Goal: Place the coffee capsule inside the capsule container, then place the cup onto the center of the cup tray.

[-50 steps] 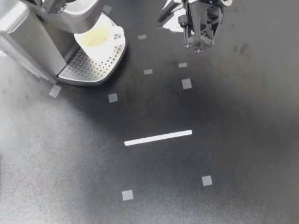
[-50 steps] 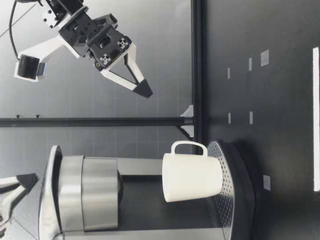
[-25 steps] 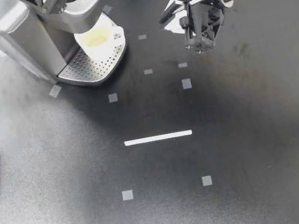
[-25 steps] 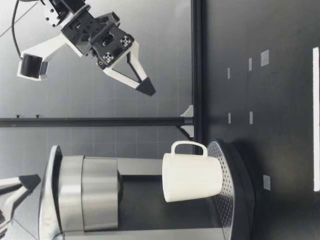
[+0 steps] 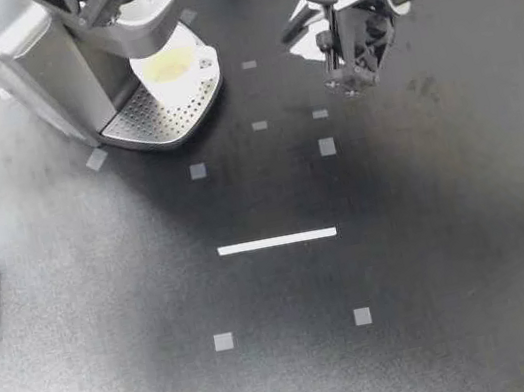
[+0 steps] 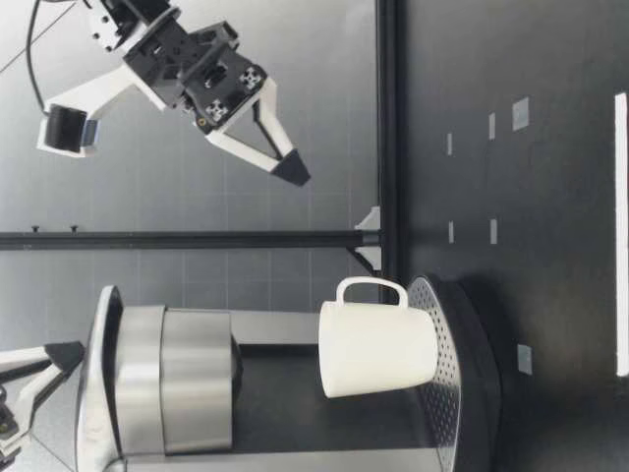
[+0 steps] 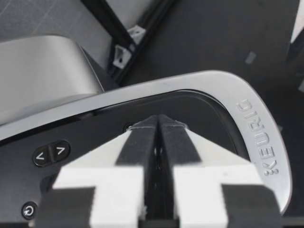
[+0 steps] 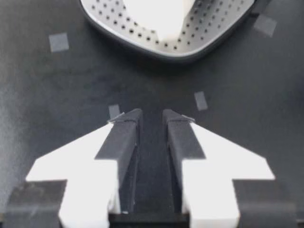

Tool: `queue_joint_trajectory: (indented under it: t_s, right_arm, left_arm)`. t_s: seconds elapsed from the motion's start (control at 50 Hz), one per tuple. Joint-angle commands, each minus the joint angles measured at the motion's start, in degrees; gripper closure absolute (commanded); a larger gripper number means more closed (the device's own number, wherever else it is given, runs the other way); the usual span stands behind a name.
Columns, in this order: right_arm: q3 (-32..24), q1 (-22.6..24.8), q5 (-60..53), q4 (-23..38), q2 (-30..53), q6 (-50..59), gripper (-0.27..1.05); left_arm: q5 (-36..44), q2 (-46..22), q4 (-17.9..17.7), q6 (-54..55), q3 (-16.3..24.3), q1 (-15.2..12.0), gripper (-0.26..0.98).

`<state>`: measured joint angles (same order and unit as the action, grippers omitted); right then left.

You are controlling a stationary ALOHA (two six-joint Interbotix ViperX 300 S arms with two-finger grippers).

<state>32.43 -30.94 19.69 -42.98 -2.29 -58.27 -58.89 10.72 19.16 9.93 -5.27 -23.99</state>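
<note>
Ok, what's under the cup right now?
The cup stands upright on the perforated cup tray of the coffee machine. The tray's holes show around its base; the patch directly beneath it is covered, so I cannot see it.

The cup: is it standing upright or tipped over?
Upright: the cup rests base-down on the perforated tray, open rim facing up.

Brand lettering on machine lid (image 7: 259, 137); arrow, power symbols on buttons (image 7: 51, 153).
</note>
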Motion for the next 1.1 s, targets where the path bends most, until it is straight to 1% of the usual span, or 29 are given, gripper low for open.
queue_joint_trajectory:
  t_s: [0.0, 0.16, 0.24, 0.34, 0.42, 0.44, 0.58, 0.72, 0.8, 0.96, 1.06, 1.08]
  right_arm:
    - [-0.62, -0.26, -0.35, -0.26, -1.93, 0.0, 0.47]
    - [-0.62, -0.26, -0.7, -0.26, -2.2, 0.09, 0.47]
    - [-0.62, -0.26, -0.79, -0.26, -2.64, 0.09, 0.47]
    - [-0.44, 0.35, -0.79, -0.35, -3.69, 0.09, 0.47]
    - [0.09, 1.14, -1.23, -0.53, -4.83, 0.09, 0.47]
    - [0.18, 1.41, -1.58, -0.62, -5.19, 0.18, 0.47]
    - [1.93, 3.34, -4.83, -2.64, -8.44, 0.35, 0.47]
    - [4.31, 6.68, -8.26, -5.45, -12.39, 0.35, 0.47]
    - [5.63, 8.88, -10.37, -6.94, -14.68, 0.7, 0.47]
    - [8.53, 13.27, -14.68, -10.63, -18.81, 0.62, 0.47]
    - [9.76, 15.73, -16.44, -12.04, -20.65, 0.62, 0.47]
    - [9.93, 16.17, -16.79, -12.3, -20.92, 0.7, 0.47]
  left_arm:
    - [-1.14, -1.23, -0.26, 0.09, -0.26, -0.26, 0.66]
    - [0.44, 0.35, -0.26, -0.44, 2.2, -0.18, 0.66]
    - [2.81, 1.58, -0.26, -0.79, 2.46, -0.09, 0.66]
    - [6.68, 3.69, -0.35, -1.32, 1.49, 1.14, 0.66]
    - [10.72, 5.54, -0.44, -1.32, 0.0, 3.25, 0.66]
    - [12.39, 6.24, -0.44, -1.32, -0.62, 4.22, 0.66]
    - [20.21, 9.58, -0.53, -0.7, -4.92, 8.61, 0.66]
    - [27.95, 13.01, -0.97, -0.26, -10.63, 12.04, 0.66]
    - [33.57, 15.12, -1.49, 0.79, -14.33, 12.83, 0.65]
    - [42.45, 18.28, -1.58, 3.25, -21.01, 12.83, 0.66]
    - [47.81, 20.04, -1.49, 3.34, -24.96, 13.27, 0.66]
    - [49.66, 20.57, -1.58, 3.34, -26.28, 13.54, 0.66]
